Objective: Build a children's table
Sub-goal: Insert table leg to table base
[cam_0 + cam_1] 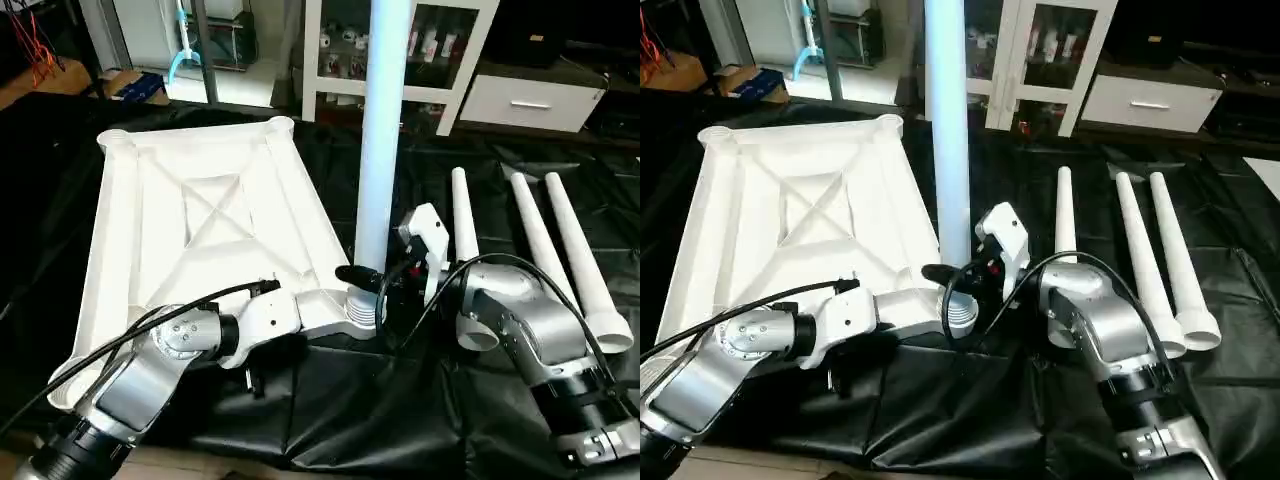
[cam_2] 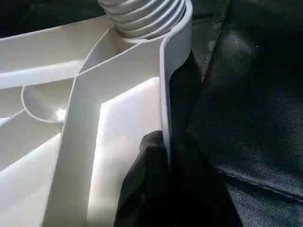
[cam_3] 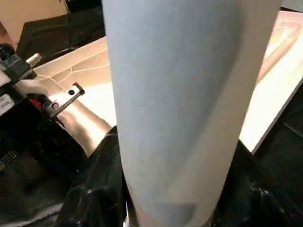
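The children's table top [image 1: 200, 210] lies upside down on a black cloth, its X-ribs facing up. One white leg [image 1: 385, 130] stands upright in the round socket at the top's near right corner [image 1: 365, 310]. My right gripper [image 1: 368, 278] is closed around this leg just above the socket; in the right wrist view the leg [image 3: 180, 104] passes between the black fingers [image 3: 94, 189]. My left gripper [image 2: 166, 184] is shut on the top's thin rim [image 2: 163, 94] close to that same corner. Three loose legs [image 1: 540, 245] lie side by side on the cloth to the right.
A white glass-door cabinet [image 1: 440, 50] and a white drawer unit [image 1: 530, 100] stand behind the work area. The black cloth [image 1: 350, 410] covers the work table around the top. A blue box [image 1: 140, 88] sits at the back left.
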